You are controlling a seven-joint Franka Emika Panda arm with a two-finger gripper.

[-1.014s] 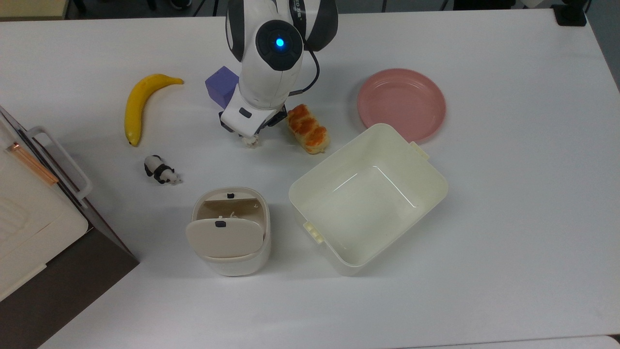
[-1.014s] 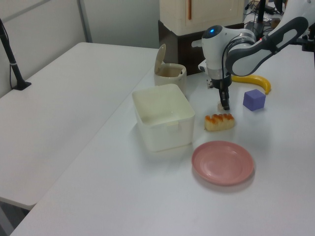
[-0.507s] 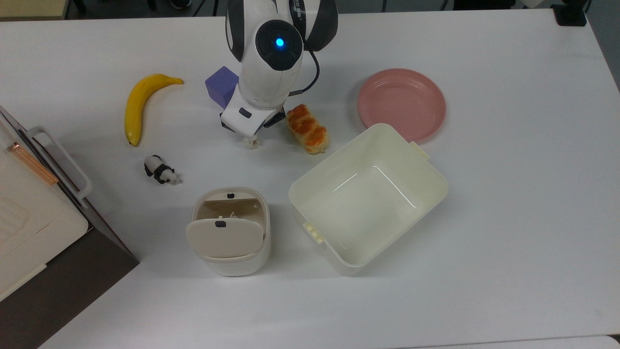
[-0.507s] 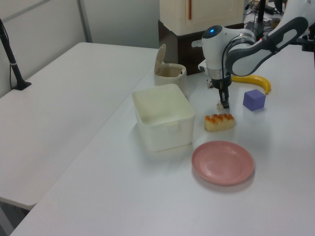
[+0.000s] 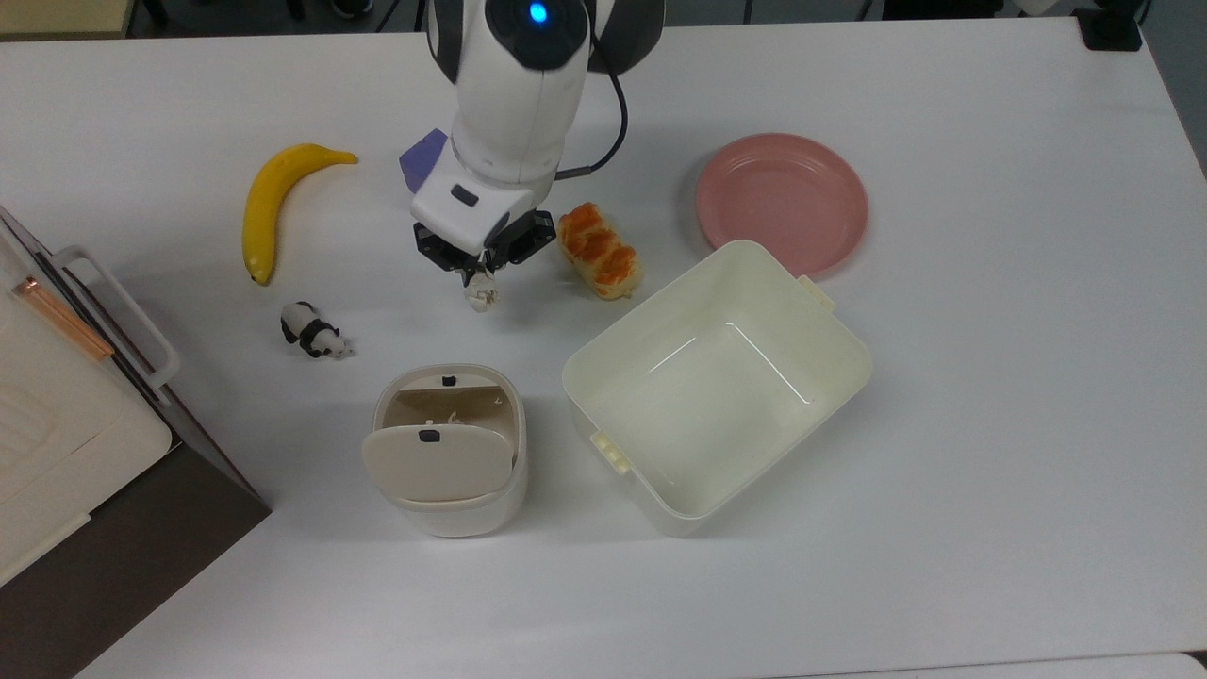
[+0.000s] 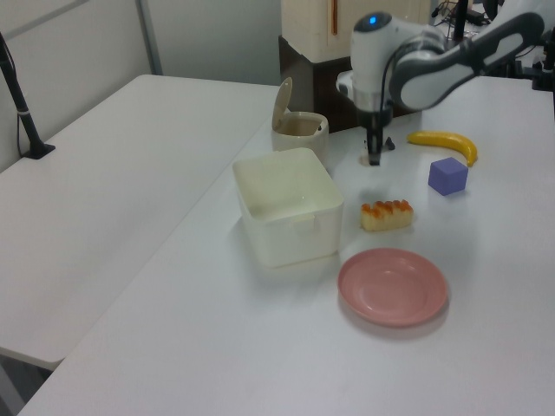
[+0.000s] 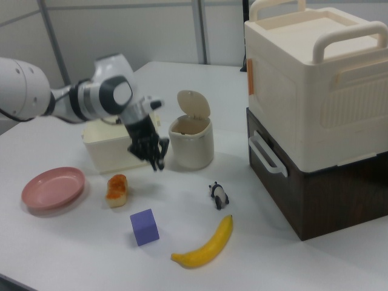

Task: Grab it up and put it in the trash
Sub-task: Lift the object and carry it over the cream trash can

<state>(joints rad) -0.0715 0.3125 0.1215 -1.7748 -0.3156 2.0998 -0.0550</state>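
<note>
Brightness: bright and even across all three views, white table [image 5: 990, 471] near washed out.
Source: diffuse, from overhead.
Shadows: soft and faint, short grey patches beside the tub [image 5: 717, 377] and the bin [image 5: 448, 453].
Glare: thin bright streaks on the tub's inner floor; blue lamp glowing on the arm [image 5: 537, 13].
Focus: mild softness in the left view and right view, top view crisper.
Distortion: table edges slightly bowed toward the top view's corners.
</note>
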